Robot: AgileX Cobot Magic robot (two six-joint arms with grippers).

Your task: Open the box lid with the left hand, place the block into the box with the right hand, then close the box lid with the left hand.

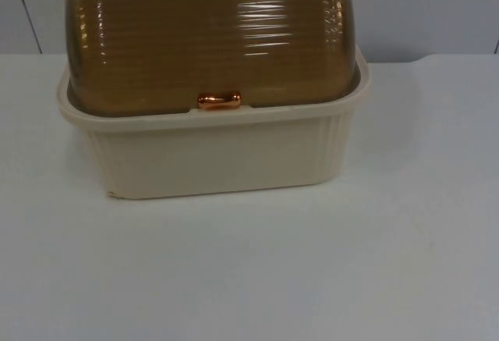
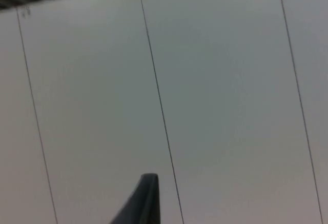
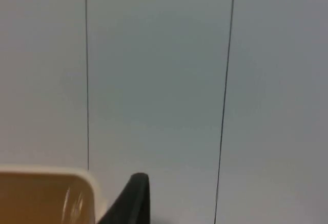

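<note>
The box (image 1: 210,146) stands at the far middle of my table (image 1: 257,271), its ribbed brown lid (image 1: 210,37) shut down over it, blocking the way in. White table lies bare in front of it and along both its sides. Behind it rises the grey wall (image 1: 437,13). My left end effector (image 2: 146,198) faces that wall; my right end effector (image 3: 134,198) faces it too.

bench (image 1: 249,278): white, ends at grey partition wall (image 1: 421,9) | on bench: cream box (image 1: 218,161), ribbed sides, standing toward the wall end | box lid (image 1: 210,33): amber, ribbed, domed, shut, copper handle (image 1: 219,101) at front rim
</note>
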